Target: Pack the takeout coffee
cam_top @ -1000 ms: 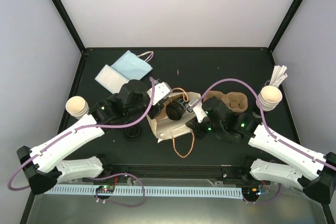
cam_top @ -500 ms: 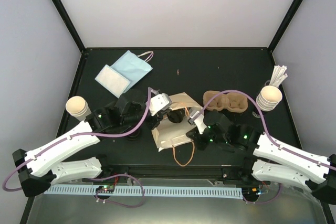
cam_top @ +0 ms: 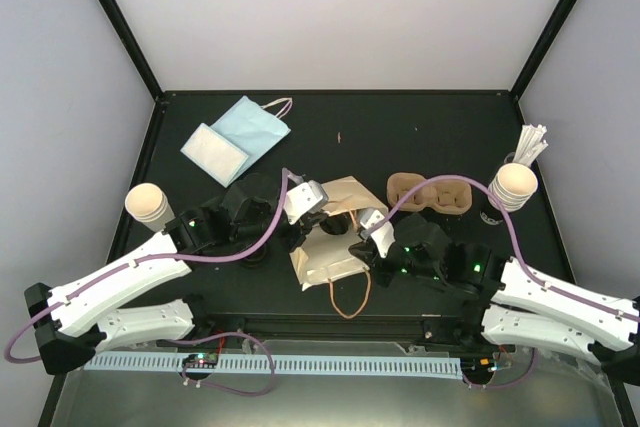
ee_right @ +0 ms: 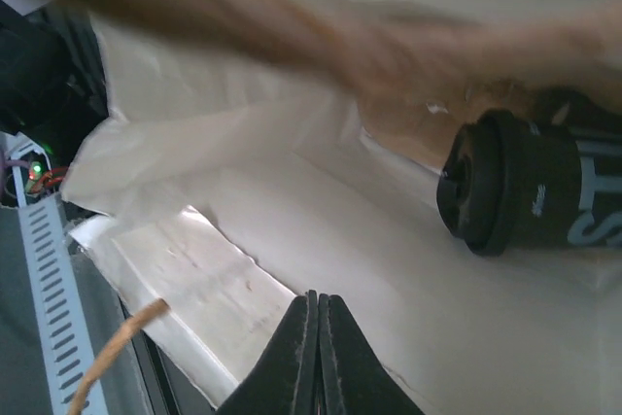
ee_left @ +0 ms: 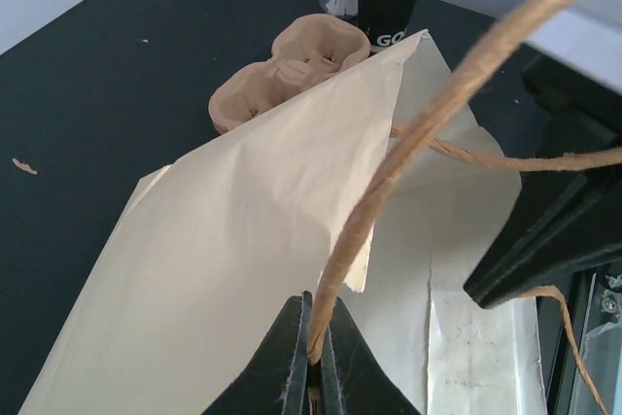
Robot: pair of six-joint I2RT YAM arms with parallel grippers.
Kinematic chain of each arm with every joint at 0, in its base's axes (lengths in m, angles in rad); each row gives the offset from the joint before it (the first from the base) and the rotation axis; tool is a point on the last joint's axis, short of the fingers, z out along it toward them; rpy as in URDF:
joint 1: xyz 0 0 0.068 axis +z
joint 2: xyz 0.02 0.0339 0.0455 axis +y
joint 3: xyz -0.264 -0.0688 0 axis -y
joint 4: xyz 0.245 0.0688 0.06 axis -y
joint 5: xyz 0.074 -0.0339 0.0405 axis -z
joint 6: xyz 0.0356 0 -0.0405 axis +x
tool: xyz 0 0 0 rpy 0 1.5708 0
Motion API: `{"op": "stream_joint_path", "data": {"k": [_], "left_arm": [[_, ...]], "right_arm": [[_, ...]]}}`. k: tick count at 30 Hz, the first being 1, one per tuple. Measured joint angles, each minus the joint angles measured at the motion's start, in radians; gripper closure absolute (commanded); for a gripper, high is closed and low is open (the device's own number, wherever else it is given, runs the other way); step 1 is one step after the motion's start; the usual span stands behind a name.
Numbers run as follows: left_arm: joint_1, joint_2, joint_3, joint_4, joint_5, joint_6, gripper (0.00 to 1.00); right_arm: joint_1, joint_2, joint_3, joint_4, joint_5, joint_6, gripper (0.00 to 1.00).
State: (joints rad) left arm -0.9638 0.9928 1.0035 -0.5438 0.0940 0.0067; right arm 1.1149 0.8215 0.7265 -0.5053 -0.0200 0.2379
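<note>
Left wrist: left gripper (ee_left: pixel 313 323) clamped on twine handle (ee_left: pixel 389 182) of paper bag (ee_left: pixel 224 240); right gripper (ee_right: pixel 318 304) fingers together; lidded black cup (ee_right: pixel 525 187) inside bag.

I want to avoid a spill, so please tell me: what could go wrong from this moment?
1. The lidded black cup lies on its side inside the paper bag; tilting the bag may roll it out.
2. The left gripper pinches only the thin twine handle, which might slip or tear.
</note>
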Motion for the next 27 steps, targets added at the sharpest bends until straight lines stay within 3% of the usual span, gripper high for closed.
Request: {"op": "stream_joint_path", "data": {"k": [5,9,12,19,27], "left_arm": [[0.0,-0.004,0.0,0.0,-0.003,-0.002,0.98],[0.0,-0.016,0.0,-0.002,-0.012,-0.002,0.98],[0.0,-0.03,-0.004,-0.002,-0.018,-0.002,0.98],[0.0,-0.063,-0.029,0.0,-0.019,-0.002,0.98],[0.0,-0.078,-0.048,0.018,-0.018,-0.002,0.98]], "right_arm": [[0.04,0.014,0.051,0.008,0.037,-0.108,0.9],[0.04,0.068,0.11,0.009,0.045,-0.217,0.7],[0.041,0.083,0.12,0.005,0.039,-0.337,0.65],[0.042,0.106,0.157,-0.061,0.008,-0.67,0.62],[0.058,0.319,0.317,-0.192,0.081,-0.901,0.64]]}}
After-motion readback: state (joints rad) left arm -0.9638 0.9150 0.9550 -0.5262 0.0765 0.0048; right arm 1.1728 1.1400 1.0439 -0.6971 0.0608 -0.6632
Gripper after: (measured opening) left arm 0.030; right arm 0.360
